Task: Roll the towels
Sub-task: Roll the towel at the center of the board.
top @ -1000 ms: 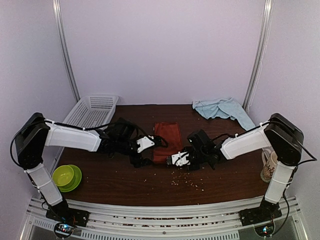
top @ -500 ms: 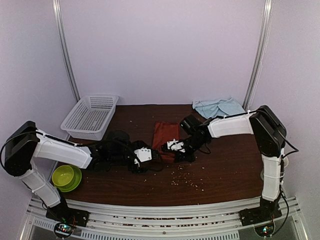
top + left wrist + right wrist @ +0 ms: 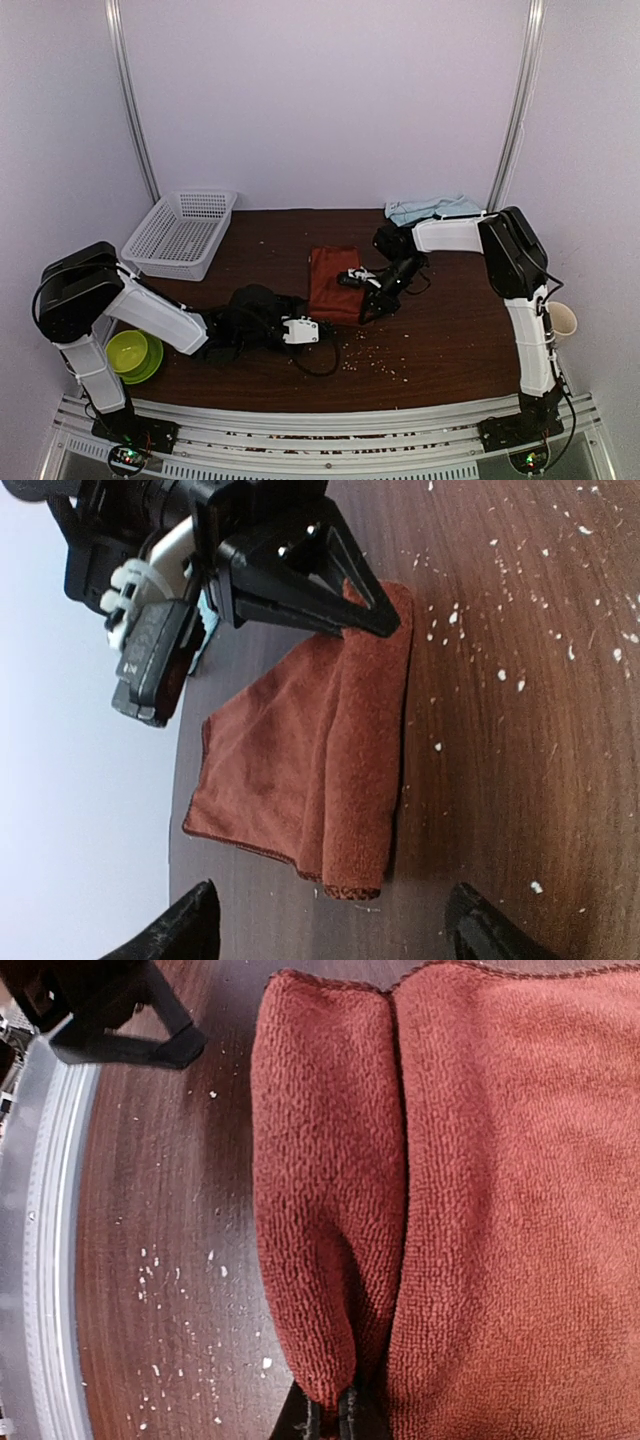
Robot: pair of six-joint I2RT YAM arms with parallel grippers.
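Observation:
The rust-red towel (image 3: pixel 333 275) lies at mid table, its near edge turned over into a thick roll (image 3: pixel 365 770). My right gripper (image 3: pixel 366 300) is shut on the right end of that roll; its wrist view shows the fingers (image 3: pixel 345 1418) pinching the rolled cloth (image 3: pixel 320 1210). It also shows in the left wrist view (image 3: pixel 385 620) at the roll's far end. My left gripper (image 3: pixel 305 330) is open and empty, its fingertips (image 3: pixel 190 920) wide apart above the table just short of the roll's left end. The light-blue towel (image 3: pixel 432 209) lies crumpled at the back right.
A white basket (image 3: pixel 180 232) stands at the back left. A green bowl (image 3: pixel 133 353) sits at the near left. A cup (image 3: pixel 562 320) stands at the right edge. Pale crumbs (image 3: pixel 372 360) are scattered on the dark wooden table in front of the towel.
My right gripper has turned but stayed almost in place at the towel's near edge. My left gripper has drawn back toward the near edge, off the towel.

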